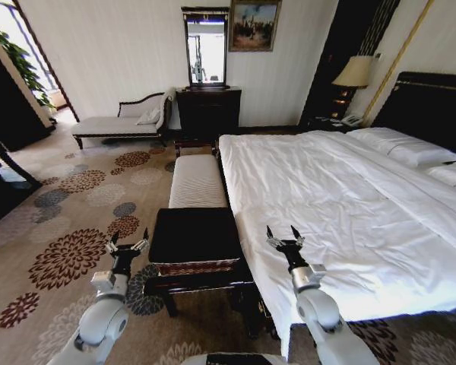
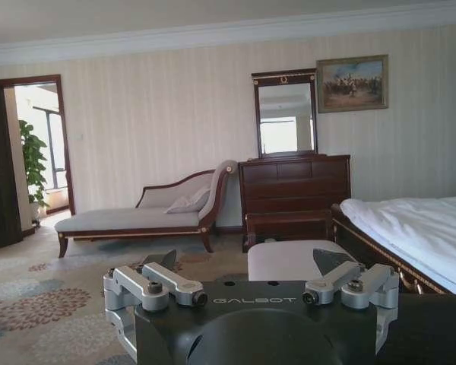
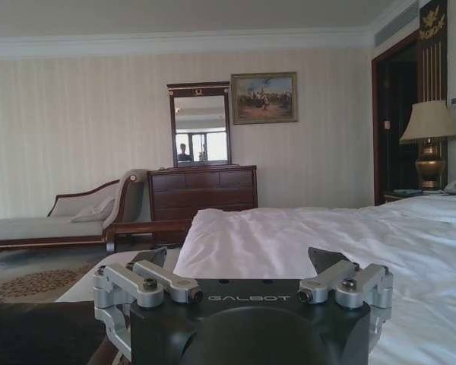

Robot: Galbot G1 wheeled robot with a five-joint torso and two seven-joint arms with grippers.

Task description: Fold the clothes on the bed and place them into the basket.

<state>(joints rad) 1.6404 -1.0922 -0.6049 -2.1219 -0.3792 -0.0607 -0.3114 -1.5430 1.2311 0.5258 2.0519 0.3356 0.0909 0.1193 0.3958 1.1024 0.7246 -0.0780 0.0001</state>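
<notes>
Left gripper (image 1: 128, 245): wide, holds nothing, by the basket's (image 1: 195, 236) left edge.
Right gripper (image 1: 285, 236): wide, holds nothing, at the bed's (image 1: 342, 220) foot corner.
Shirt: likely soft, floppy; you pinch its shoulders.

The large bed with white duvet (image 1: 342, 205) and black headboard serves as landmark. At its foot stands the brown woven wicker basket with flat black top (image 1: 194, 236), beyond it a white-cushioned bench (image 1: 197, 181). Left gripper (image 1: 127, 245) hovers open beside the basket; right gripper (image 1: 285, 237) open over the bed's near corner.
</notes>
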